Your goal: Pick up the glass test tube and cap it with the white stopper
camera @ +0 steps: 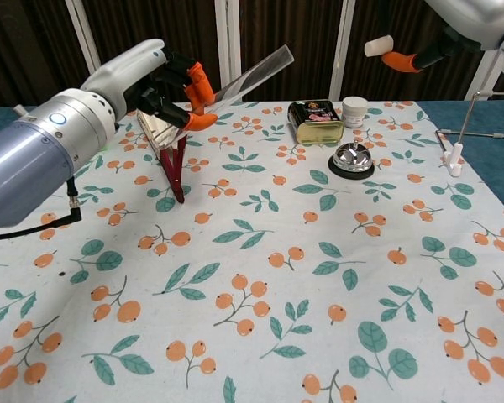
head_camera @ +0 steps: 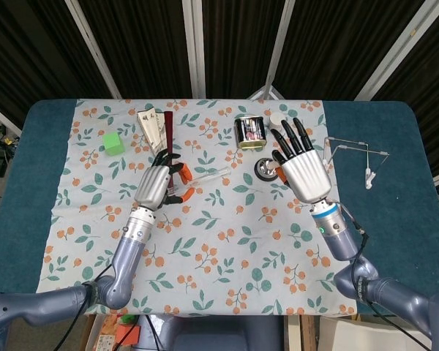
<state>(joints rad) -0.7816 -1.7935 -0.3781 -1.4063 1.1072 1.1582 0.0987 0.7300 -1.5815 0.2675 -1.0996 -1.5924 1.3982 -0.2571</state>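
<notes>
Right now we see the left hand (camera: 155, 80) raised above the floral tablecloth (camera: 260, 252), its orange-tipped fingers (camera: 195, 82) pinched on the lower end of the glass test tube (camera: 252, 75). The tube is off the table and tilts up and to the right, its open mouth highest. From the head view the same tube (head_camera: 208, 175) runs out to the right of the left hand (head_camera: 155, 186).

Over on the other side, the right hand (head_camera: 301, 164) hangs in the air above the silver bell (camera: 351, 159), well apart from the tube. In the chest view we catch the white stopper (camera: 377, 45) pinched at an orange fingertip (camera: 400, 61) near the top edge, while the head view shows its other fingers spread and straight.

Down on the cloth sit the canned meat tin (camera: 314, 120), a small white jar (camera: 354, 110), a folded fan (camera: 172, 155) and, in the head view, a green cube (head_camera: 113, 142). A wire stand (camera: 464, 134) rests on the blue mat at the right.
</notes>
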